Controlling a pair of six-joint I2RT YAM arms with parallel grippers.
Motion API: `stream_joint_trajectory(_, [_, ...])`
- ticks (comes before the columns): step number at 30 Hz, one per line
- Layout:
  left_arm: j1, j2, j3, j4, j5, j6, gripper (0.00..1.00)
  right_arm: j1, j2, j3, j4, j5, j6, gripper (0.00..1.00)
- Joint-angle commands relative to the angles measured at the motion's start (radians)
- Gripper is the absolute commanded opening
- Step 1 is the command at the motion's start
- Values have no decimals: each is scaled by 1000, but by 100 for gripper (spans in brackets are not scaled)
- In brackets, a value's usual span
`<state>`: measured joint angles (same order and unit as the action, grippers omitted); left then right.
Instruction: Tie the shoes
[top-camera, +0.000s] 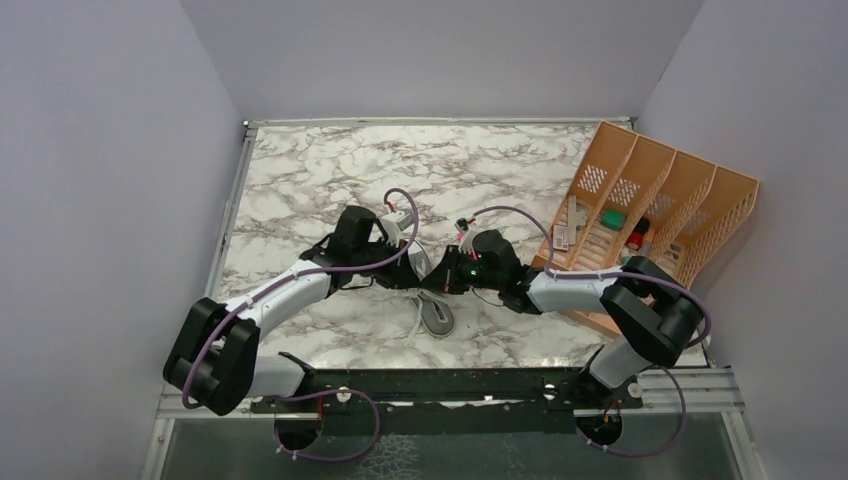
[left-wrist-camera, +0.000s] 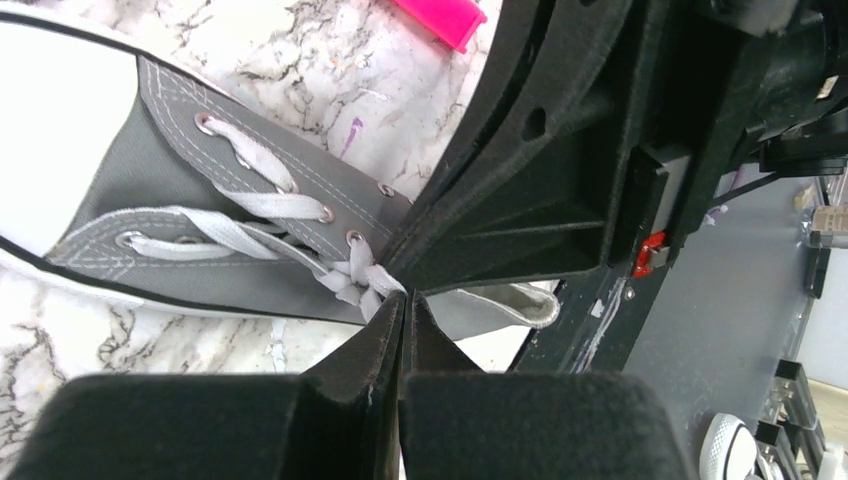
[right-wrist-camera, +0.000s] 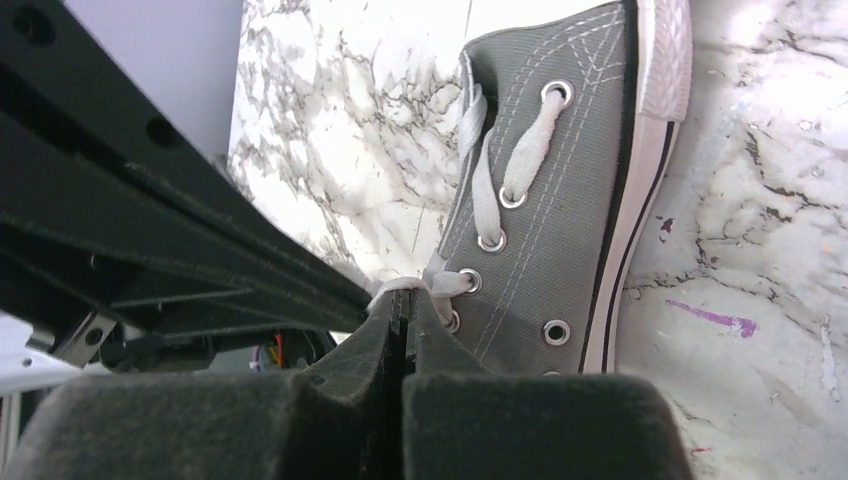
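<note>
1. Shoe (top-camera: 437, 318) is lying on the marble table (top-camera: 330, 170) in the overhead view, between the two arms and mostly hidden under them. The left gripper (top-camera: 418, 268) and right gripper (top-camera: 447, 281) are meeting tip to tip just above it, and their fingers are too small here to judge. An orange rack (top-camera: 660, 200) is standing well apart at the right.
2. From the left wrist, the left gripper (left-wrist-camera: 404, 305) is showing its fingers pressed together. They are seemingly pinching a strand of the white laces (left-wrist-camera: 270, 205) at the crossing by the top eyelets. The right gripper's black body is crowding in just beside it. A pink bar (left-wrist-camera: 440, 15) is lying beyond the shoe.
3. From the right wrist, the right gripper (right-wrist-camera: 402, 305) is likewise closed, with a lace strand running into its tips. The shoe (right-wrist-camera: 560, 220) is looking light, with soft canvas, so a hard pull is likely to slide or tip it. The laces are looking limp, flat and prone to slipping between pads. Taking hold close to the crossing, one strand per gripper, is looking best.
</note>
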<state>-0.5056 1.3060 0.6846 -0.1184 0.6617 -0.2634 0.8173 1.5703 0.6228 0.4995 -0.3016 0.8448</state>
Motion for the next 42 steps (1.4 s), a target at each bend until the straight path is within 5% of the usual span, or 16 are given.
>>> stream_joint_trajectory(1, [-7, -46, -28, 15, 13, -51, 0, 18, 20, 5, 15, 138, 119, 1])
stream_joint_trajectory(9, [-8, -86, -87, 86, 8, -154, 0, 42, 72, -25, 89, 238, 281, 1])
stream_joint_trajectory(18, [-10, -96, -141, 176, -22, -253, 1, 45, 118, -77, 228, 225, 285, 1])
stream_joint_trajectory(26, [38, -205, -47, -48, -180, -145, 38, 45, 93, -63, 150, 213, 227, 1])
stream_joint_trajectory(33, [179, -22, -104, 103, 51, -183, 44, 45, 65, -75, 119, 205, 202, 1])
stream_joint_trajectory(42, [194, 121, -112, 232, 200, -168, 48, 45, 65, -67, 112, 202, 197, 1])
